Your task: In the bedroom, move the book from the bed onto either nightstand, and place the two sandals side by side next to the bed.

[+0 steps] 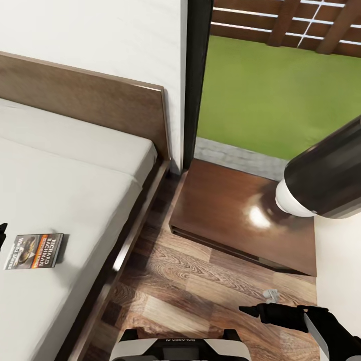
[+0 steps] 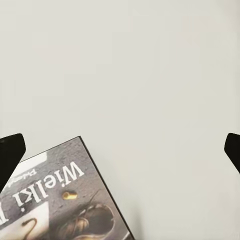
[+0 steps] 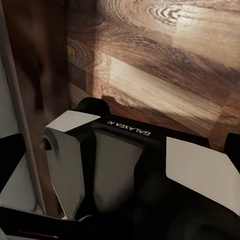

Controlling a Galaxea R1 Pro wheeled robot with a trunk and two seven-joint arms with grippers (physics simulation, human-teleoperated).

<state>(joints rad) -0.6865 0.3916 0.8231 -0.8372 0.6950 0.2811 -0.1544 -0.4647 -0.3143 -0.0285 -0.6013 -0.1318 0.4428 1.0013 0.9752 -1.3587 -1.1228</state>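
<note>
My left gripper has its fingers spread wide apart, one dark fingertip at each edge of the left wrist view, with nothing between them but bare mattress and one corner of the book. So the gripper hangs over the bed and is not centred on the cover: the book sits off toward one finger, lying skewed to the finger line.

In the head view the book lies flat at about 9 o'clock, near the bed's near edge, and a dark tip of the left gripper shows just beside it at the frame's edge. The nightstand, with its glossy brown top, stands at about 4 o'clock, right beside the bed frame and under the window.

My right gripper rests low at 5 o'clock above the plank floor; I cannot tell from these views whether its fingers are apart or together. The right wrist view looks down on the robot's base.

The step in hand, as I judge it, is grasping the book. To do it well I would slide the left gripper sideways until the cover is centred between the fingers, turn the wrist so the fingers straddle the short width, then come down gently. A thin paperback on a soft mattress gives little edge to catch, so I would press slightly into the mattress and close slowly.
</note>
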